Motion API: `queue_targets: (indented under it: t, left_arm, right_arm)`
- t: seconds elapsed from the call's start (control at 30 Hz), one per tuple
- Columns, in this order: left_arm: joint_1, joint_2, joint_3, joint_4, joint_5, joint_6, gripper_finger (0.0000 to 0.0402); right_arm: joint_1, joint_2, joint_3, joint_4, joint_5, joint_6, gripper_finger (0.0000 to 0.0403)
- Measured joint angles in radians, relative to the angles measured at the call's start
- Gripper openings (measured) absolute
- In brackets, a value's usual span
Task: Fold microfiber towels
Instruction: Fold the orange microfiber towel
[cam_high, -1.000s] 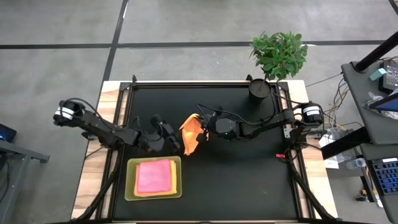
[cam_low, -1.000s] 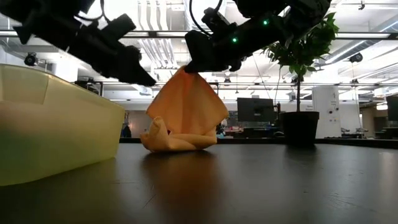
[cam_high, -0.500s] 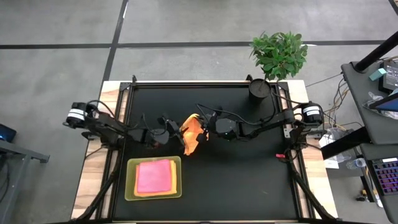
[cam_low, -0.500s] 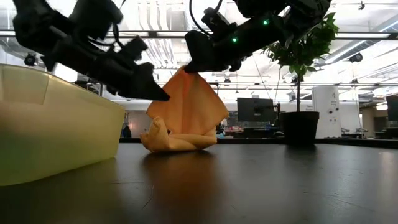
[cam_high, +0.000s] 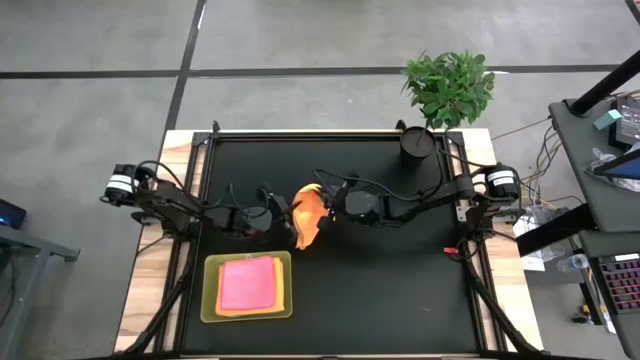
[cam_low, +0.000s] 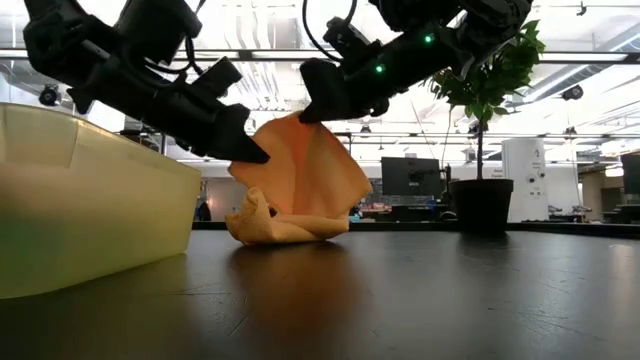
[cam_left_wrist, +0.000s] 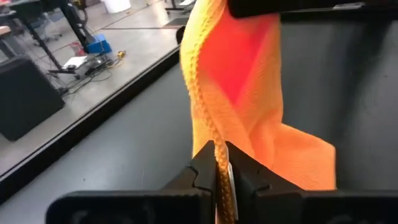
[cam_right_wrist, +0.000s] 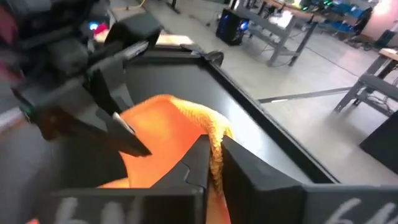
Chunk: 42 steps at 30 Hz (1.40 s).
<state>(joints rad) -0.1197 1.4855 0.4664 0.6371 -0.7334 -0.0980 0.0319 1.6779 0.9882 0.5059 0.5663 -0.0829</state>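
Left tool (cam_high: 283, 212) clamped on one edge of the orange towel (cam_high: 309, 214), right tool (cam_high: 325, 208) pinching the top corner, rest drooping onto the counter (cam_high: 400, 280) beside the tray (cam_high: 210, 300).

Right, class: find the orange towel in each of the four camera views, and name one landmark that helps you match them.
High view: orange towel at table centre, between both arms.
Low view: left of centre, hanging from above, its lower part bunched on the table.
Left wrist view: centre, its edge pinched in the left end effector.
Right wrist view: lower centre, pinched by the right end effector.
Shared landmark: the lime-green tray, also at the low view's left.
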Motion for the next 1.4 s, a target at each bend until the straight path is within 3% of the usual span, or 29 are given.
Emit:
queue_targets:
  t: [0.23,0.53,0.67,0.9,1.4]
  left_arm:
    - [-0.029,-0.016,0.0,0.002,0.193,-0.02,0.0]
    - [-0.066,-0.018,0.0,0.002,0.242,-0.101,0.0]
    - [-0.068,-0.018,0.0,0.002,0.254,-0.104,0.0]
    - [-0.068,-0.018,0.0,0.002,0.254,-0.104,0.0]
    - [-0.066,-0.018,0.0,0.002,0.254,-0.104,0.0]
  right_arm:
    - [0.0,0.0,0.0,-0.077,-0.128,0.02,0.0073]
    - [0.0,-0.001,0.0,-0.12,-0.366,-0.081,0.0162]
    - [-0.001,-0.001,0.0,-0.152,-0.375,-0.108,0.0183]
    - [-0.007,0.014,-0.001,-0.168,-0.374,-0.118,0.0191]
    - [-0.017,0.059,-0.001,-0.213,-0.361,-0.172,0.0166]
